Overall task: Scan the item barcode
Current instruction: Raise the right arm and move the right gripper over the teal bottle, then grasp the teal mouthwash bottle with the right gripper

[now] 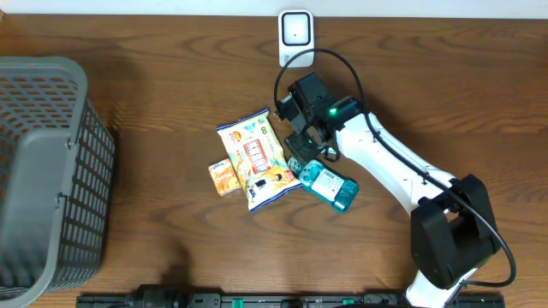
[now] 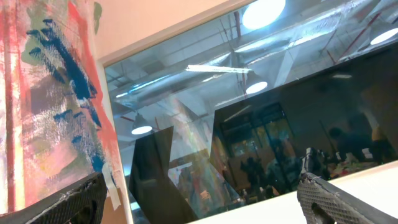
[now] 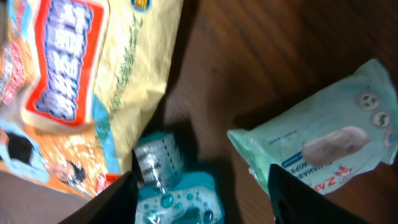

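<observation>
1. The right tool (image 1: 301, 152) hangs low over the small pile in the middle of the desk (image 1: 171, 94). Its fingers are spread to either side of a blue bottle (image 3: 171, 186). Bare wood shows between the bottle and one finger, so the tool straddles it and does not pinch it.
2. The blue bottle lies flat on the desk, tucked against the lower corner of the yellow snack bag (image 3: 93, 74) and just beside the mint wipes pack (image 3: 323, 143). I judge it to be the item to scan, since the tool is centred on it and not on its neighbours.
3. Coming from above suits the crowding, but one finger sits near the snack bag's corner and might catch it on closing.
4. The scanner (image 1: 295, 32) stands at the far edge of the desk, apart from the pile. The bottle would have to be lifted and carried there. No barcode can be made out on it.
5. The left tool (image 2: 202, 202) is spread wide and holds nothing. Its camera looks up at ceiling lights and a window, so it seems parked out of the way.
6. The orange packet (image 1: 223, 178) and the basket (image 1: 94, 171) appear to play no part here.
</observation>
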Tool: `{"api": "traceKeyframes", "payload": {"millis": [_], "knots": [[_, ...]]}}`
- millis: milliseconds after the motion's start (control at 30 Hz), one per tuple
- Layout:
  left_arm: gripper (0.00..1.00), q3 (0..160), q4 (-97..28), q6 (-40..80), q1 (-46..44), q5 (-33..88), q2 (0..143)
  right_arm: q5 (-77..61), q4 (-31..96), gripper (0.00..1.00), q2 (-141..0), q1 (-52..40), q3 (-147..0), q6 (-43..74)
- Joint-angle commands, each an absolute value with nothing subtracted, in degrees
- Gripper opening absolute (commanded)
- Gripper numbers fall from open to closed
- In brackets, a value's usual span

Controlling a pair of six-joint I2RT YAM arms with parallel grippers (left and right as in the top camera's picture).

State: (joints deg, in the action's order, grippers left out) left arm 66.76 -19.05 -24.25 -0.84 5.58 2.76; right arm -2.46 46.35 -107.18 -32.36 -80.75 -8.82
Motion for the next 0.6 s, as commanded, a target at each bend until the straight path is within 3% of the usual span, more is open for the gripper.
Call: {"api": "traceKeyframes", "payload": {"millis": [0,567], "knots": [[0.98,66.8,-18.6,-24.8,-0.6,4.9,0.7,-2.1,47.1,0.61,-109.2,-33.7,-79.8,-10.4],[0.98,67.2,-19.0,-24.8,-0.5,4.9,0.2,-0.9,47.4,0.6,-113.6,-36.9,-79.7,-11.4]]}}
